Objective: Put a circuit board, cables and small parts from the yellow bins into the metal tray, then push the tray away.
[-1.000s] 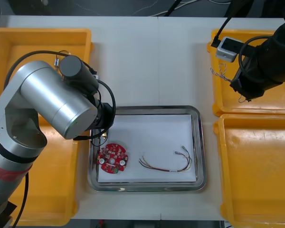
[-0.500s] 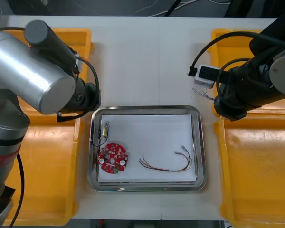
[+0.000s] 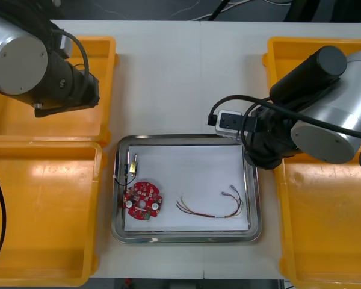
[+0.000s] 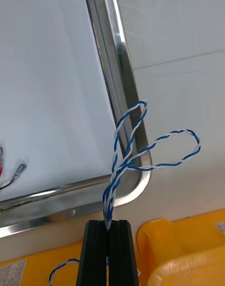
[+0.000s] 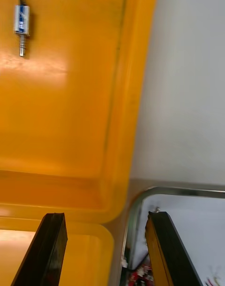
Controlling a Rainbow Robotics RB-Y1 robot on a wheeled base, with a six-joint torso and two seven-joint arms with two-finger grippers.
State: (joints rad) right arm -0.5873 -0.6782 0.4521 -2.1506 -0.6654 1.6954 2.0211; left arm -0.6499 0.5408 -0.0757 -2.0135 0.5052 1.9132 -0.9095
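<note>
My right gripper [image 4: 108, 224] is shut on a twisted blue and white cable [image 4: 140, 140], whose loops hang over a corner of the metal tray [image 4: 110, 56]. In the front view the right arm [image 3: 313, 114] is above the far right corner of the tray [image 3: 253, 180]. On the tray's white inside lie a round red circuit board [image 3: 142, 201], a small metal part [image 3: 132, 165] and a red and yellow cable [image 3: 213, 206]. My left gripper [image 5: 105, 234] is open with nothing between its fingers, over the rim of a yellow bin [image 5: 70, 103] beside the tray [image 5: 140, 201].
Two yellow bins stand at each side: far left [image 3: 102, 78], near left [image 3: 48, 211], far right [image 3: 277, 48], near right [image 3: 325, 241]. Another small metal part [image 5: 21, 26] lies in the far left bin. The left arm [image 3: 42, 66] hangs above that bin.
The left arm has drawn back from the tray to the far left bin, leaving a small metal part in the tray. The right arm carried the blue and white cable from the far right bin to the tray's corner.
</note>
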